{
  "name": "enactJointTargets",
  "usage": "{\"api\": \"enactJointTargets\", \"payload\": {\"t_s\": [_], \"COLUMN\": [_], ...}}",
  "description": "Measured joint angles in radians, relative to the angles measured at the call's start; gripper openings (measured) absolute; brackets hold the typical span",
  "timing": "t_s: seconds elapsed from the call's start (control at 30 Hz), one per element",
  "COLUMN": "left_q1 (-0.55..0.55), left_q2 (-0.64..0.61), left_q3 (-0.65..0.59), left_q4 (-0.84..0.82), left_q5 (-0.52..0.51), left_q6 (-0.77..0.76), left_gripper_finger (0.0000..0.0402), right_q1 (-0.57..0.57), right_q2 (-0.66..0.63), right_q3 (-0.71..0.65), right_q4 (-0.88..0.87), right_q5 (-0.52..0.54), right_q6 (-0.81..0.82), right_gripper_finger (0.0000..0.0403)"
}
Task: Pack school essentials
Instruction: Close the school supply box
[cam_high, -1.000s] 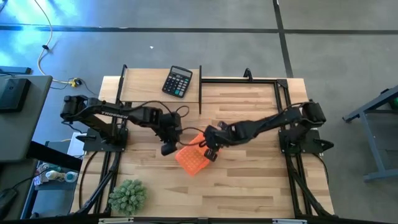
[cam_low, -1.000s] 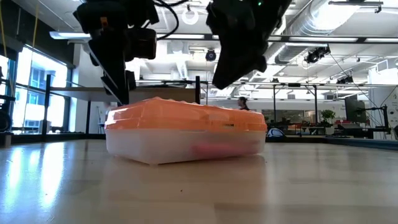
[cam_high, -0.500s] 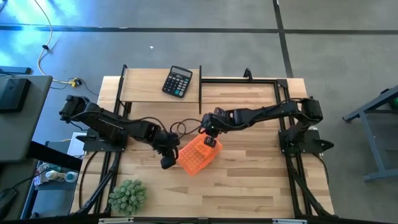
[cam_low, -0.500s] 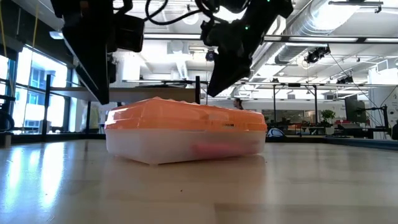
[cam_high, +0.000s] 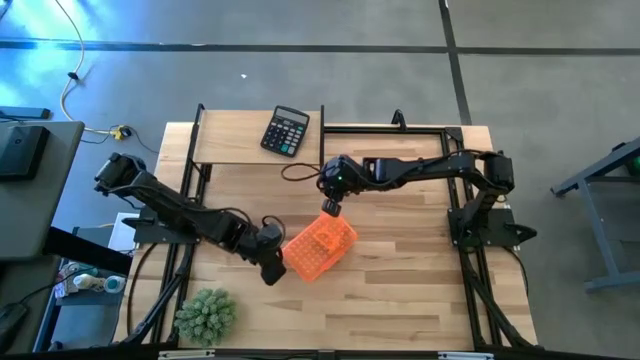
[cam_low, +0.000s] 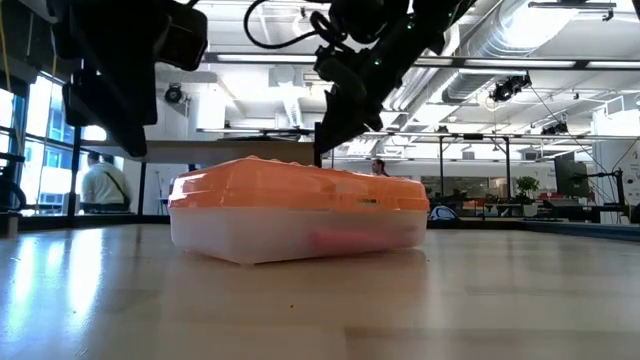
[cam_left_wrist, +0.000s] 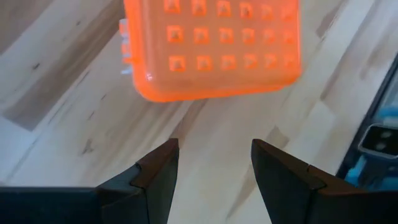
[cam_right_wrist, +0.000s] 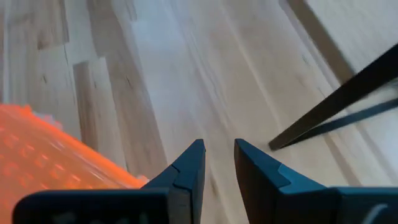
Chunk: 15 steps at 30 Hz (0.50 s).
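Wooden table (cam_high: 400, 290) is seen filling the centre of the high view, with a black frame along its upper edge.

Left arm is seen entering from the left edge and running down to lower centre. Left gripper (cam_high: 272, 270) is positioned just left of the case, lower-centre in the high view; fingers (cam_left_wrist: 155, 171) are seen apart with nothing between them, and bare table shows in the gap.

Right arm is seen reaching from the right edge toward centre. Right gripper (cam_high: 331, 205) is held just above the case's upper corner; fingers (cam_right_wrist: 189, 165) are seen nearly together with a narrow gap, nothing gripped.

Stationery case (cam_high: 318, 246) is located at frame centre, lying flat on the table and rotated diagonally. Lid is orange with a grid of small raised squares; base is translucent white. In the low view the case (cam_low: 298, 210) is shown closed, and a faint pink shape is visible through the base wall; other contents cannot be made out.

Spiky green plant (cam_high: 205, 315) is placed at lower left. Black calculator (cam_high: 286, 131) is placed at upper centre, well apart from the case.
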Motion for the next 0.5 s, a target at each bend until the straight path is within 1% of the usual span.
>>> {"api": "enactJointTargets", "payload": {"t_s": [0.1, 0.23, 0.33, 0.5], "left_q1": [-0.012, -0.012, -0.012, -0.027], "left_q2": [0.013, 0.061, 0.11, 0.142], "left_q3": [-0.005, -0.005, -0.006, -0.006], "left_q4": [0.029, 0.072, 0.098, 0.12], "left_q5": [-0.015, 0.005, 0.045, 0.04], "left_q6": [-0.04, -0.054, -0.081, -0.129], "left_gripper_finger": [0.019, 0.019, 0.019, 0.019], "right_q1": [-0.003, -0.002, -0.001, -0.001], "right_q2": [0.0, 0.014, 0.034, 0.066], "right_q3": [0.0, 0.0, -0.001, -0.002], "right_q4": [0.001, 0.013, 0.017, 0.01], "right_q5": [-0.005, -0.051, -0.055, -0.066], "right_q6": [-0.065, -0.15, -0.169, -0.192], "right_gripper_finger": [0.0078, 0.0078, 0.0078, 0.0078]}}
